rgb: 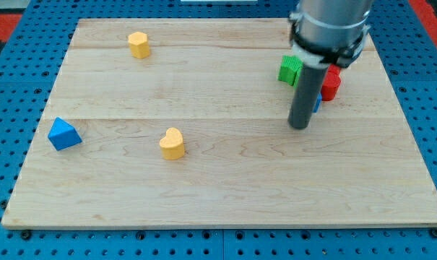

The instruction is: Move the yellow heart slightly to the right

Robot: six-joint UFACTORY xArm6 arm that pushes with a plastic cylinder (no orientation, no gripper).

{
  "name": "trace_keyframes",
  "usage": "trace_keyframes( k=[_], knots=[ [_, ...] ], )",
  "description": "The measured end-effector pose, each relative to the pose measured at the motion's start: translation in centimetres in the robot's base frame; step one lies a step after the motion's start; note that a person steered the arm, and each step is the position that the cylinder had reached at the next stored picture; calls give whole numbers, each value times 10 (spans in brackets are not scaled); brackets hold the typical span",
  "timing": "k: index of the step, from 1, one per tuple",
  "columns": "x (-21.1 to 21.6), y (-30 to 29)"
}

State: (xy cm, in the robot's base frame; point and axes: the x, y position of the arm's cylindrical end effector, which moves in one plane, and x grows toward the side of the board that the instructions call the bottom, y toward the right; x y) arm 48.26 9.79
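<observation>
The yellow heart (172,143) lies on the wooden board (225,180), left of the middle and toward the view's bottom. My tip (298,126) rests on the board far to the heart's right, slightly higher in the view. The rod rises toward the view's top right and hides part of the blocks behind it.
A yellow hexagon-like block (139,44) sits near the view's top left. A blue triangle (63,134) lies at the board's left edge. A green block (290,70), a red block (331,83) and a partly hidden blue block (317,103) cluster behind the rod.
</observation>
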Motion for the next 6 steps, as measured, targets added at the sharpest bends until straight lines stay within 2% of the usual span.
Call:
trace_keyframes(
  k=[1, 2, 3, 4, 6],
  knots=[
    [60, -78],
    [66, -155],
    [37, -158],
    [15, -113],
    [2, -57]
  ],
)
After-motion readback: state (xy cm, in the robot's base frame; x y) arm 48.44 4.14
